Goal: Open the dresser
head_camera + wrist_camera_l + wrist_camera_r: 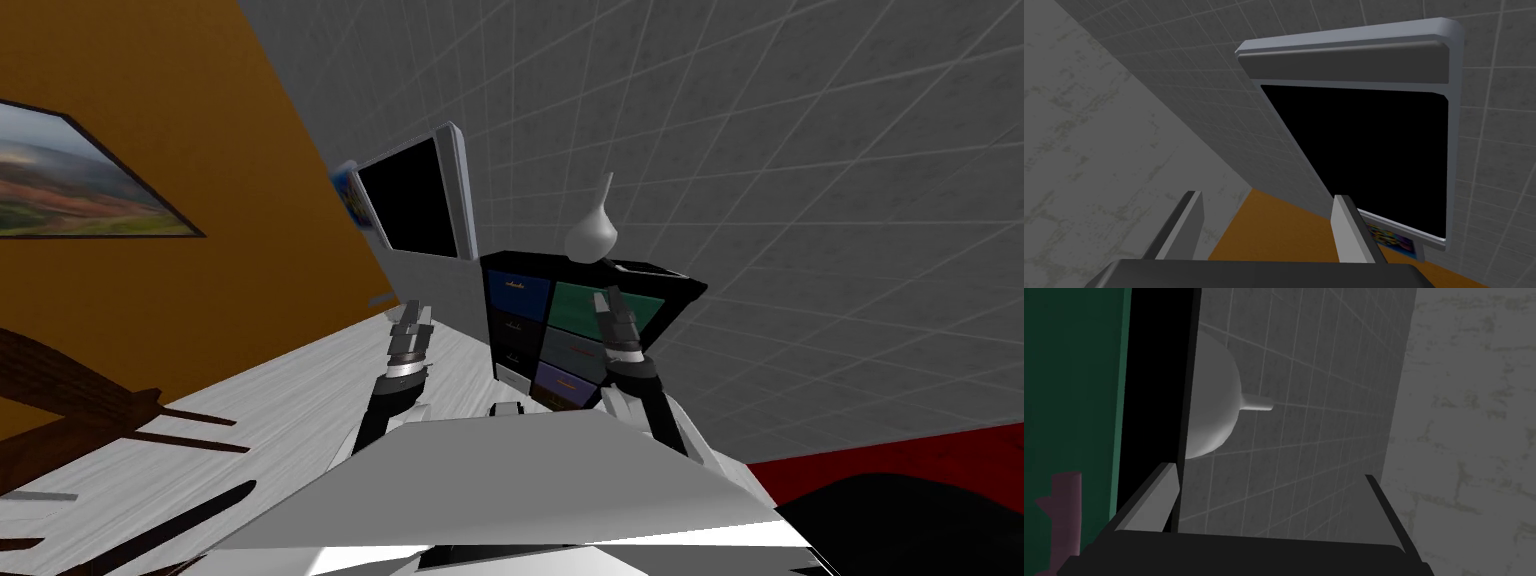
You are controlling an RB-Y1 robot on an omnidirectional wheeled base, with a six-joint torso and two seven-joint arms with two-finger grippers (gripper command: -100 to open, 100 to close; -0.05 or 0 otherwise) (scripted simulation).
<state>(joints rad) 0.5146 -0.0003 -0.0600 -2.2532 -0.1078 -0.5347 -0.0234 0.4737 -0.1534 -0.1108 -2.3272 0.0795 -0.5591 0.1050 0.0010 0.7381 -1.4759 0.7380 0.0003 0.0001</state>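
Dresser: black, with coloured drawer fronts (520,320); it stands against the grey tiled wall ahead of me, a little to my right.
Right gripper: (1269,498) fingers spread and holding nothing, up close to the dresser's green top drawer (1074,388), with one finger just beside the black frame edge.
Left gripper: (1266,227) fingers spread and empty, aimed at a dark screen (1364,150) on the wall, well apart from the dresser.
Step in hand: I judge that I am lining up the right gripper on a drawer handle.
Doing it well: the dull pink handle (1061,518) sits outside the gap between the fingers. I would shift the hand until the handle lies between them, close squarely, then pull straight out. I would also keep clear of the grey vase (590,235) on top.
Hard to make out: the handle is cut off at the picture's edge. I cannot tell whether the finger touches the frame. My right arm hides part of the lower drawers. I cannot tell whether any drawer is ajar.
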